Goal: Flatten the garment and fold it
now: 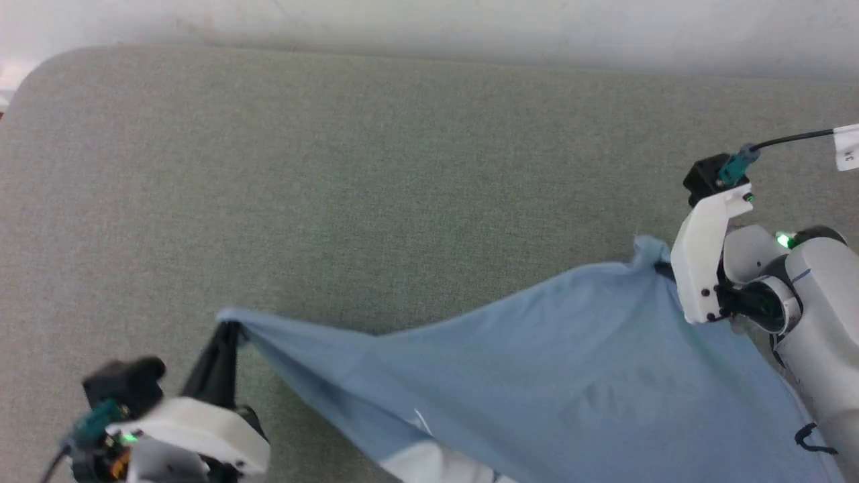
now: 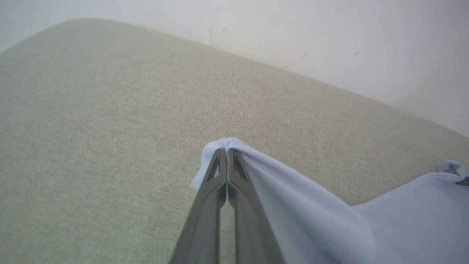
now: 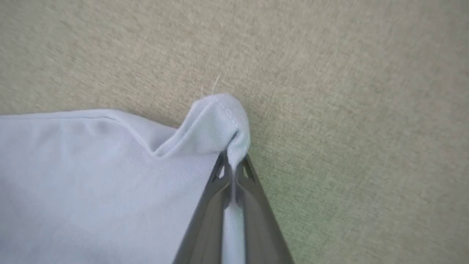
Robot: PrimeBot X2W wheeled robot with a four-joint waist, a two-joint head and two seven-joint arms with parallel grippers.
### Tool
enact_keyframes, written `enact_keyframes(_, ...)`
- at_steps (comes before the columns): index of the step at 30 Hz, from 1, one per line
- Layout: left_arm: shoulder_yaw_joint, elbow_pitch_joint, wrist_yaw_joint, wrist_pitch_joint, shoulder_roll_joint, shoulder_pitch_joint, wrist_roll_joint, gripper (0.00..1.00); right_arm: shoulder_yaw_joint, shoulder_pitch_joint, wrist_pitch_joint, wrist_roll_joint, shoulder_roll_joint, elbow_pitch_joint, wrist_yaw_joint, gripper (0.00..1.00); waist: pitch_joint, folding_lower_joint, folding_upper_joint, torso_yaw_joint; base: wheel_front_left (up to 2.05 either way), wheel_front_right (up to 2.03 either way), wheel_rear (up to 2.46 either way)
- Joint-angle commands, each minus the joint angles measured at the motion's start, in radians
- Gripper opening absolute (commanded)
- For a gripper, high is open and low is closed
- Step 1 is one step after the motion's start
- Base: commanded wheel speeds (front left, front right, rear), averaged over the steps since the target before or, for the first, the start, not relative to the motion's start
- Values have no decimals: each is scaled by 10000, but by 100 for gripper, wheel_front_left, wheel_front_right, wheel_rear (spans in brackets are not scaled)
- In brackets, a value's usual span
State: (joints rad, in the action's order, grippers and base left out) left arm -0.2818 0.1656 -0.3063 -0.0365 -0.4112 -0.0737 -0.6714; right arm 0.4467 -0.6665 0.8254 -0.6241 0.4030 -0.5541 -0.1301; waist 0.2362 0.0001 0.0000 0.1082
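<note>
- Grey-green bench (image 1: 402,168) carries the light blue polo shirt (image 1: 537,376), stretched between two pinched corners.
- Left fingers (image 2: 209,198) and right fingers (image 3: 210,205) are each clamped on a corner.
- Flattening looks underway; no fold is made yet.

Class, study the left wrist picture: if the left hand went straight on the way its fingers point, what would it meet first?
The left hand pinches a corner of the shirt, which wraps its tips. Past that fold, it would probably meet the grey-green surface, though depth is unclear.
</note>
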Motion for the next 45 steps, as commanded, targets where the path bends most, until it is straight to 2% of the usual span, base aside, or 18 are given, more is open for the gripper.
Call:
enact_keyframes(1, 219, 47, 100, 5, -352, 593, 199, 0, -42, -12, -571, -73, 49, 247, -6, 0, -423, -1, 0, -172, 0, 0, 0)
enact_keyframes(5, 485, 72, 320, 398, -1018, 1911, 432, 0, -488, -512, -1876, 222, 319, 662, -6, 0, -890, -1, 0, -399, 0, 0, 0)
enact_keyframes(6, 485, 72, 320, 398, -1018, 1911, 432, 0, -488, -512, -1876, 222, 319, 662, -6, 0, -890, -1, 0, -399, 0, 0, 0)
enact_keyframes(9, 475, -423, 769, 844, -1358, 3456, 459, 0, -849, -1009, -2646, 566, 525, 811, -6, 0, -1043, -1, 0, -527, 0, 0, 0)
enact_keyframes(12, 437, -1509, 1229, 1178, -1484, 5266, 447, 0, -1241, -1753, -3296, 952, 559, 678, -6, 0, -949, -1, 0, -764, 0, 0, 0)
enact_keyframes(16, 282, -3268, 1652, 1246, -1448, 7660, 732, 0, -1682, -2984, -4177, 1454, 420, 271, -6, 0, -498, -1, 0, -1060, 0, 0, 0)
enact_keyframes(21, 431, -5274, 1869, 676, -1162, 10699, 990, 0, -2182, -4834, -5519, 2267, 228, -247, -6, 0, 550, -1, 0, -1334, 0, 0, 0)
enact_keyframes(29, 212, -7150, 2210, -425, -1221, 14812, 1938, 0, -2607, -7532, -7496, 3297, 159, -976, -6, 0, 2042, -1, 0, -1455, 0, 0, 0)
enact_keyframes(36, -33, -8374, 2612, -905, -1123, 16066, 2141, 0, -2175, -8619, -8346, 3292, 65, -1867, -6, 0, 2804, -1, 0, -1357, 0, 0, 0)
enact_keyframes(45, -66, -9642, 2977, -1416, -681, 15587, 1740, 0, -1102, -8521, -8953, 2714, -179, -2970, -6, 0, 3146, -1, 0, -1248, 0, 0, 0)
